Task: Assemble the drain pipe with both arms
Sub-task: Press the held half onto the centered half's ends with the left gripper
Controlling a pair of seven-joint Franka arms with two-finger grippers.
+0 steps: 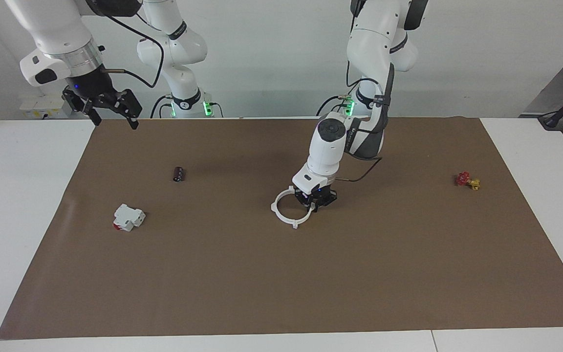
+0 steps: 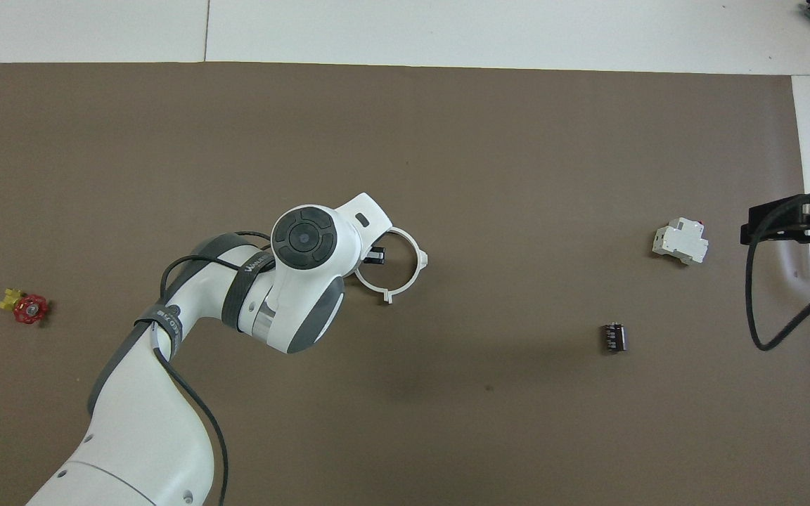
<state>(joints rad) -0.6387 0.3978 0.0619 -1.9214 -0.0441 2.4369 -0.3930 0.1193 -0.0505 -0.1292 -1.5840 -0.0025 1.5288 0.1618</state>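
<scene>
Near frame centre, the left gripper (image 1: 313,204) clamped one thin white drain pipe (image 1: 286,209) ring, fingertips partly hidden; right gripper (image 1: 110,110) gaped upper left.

The 2 arms (image 1: 333,142) are glossy white with grey joint bands and round dark caps. Black cables loop along them, green lights glow at their bases (image 1: 188,108), and each ends in a black 2-finger gripper (image 1: 103,105).

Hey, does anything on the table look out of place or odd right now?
Nothing stands out. The left gripper is shut on the white ring mid-mat; the right gripper waits open over the mat's edge.
</scene>
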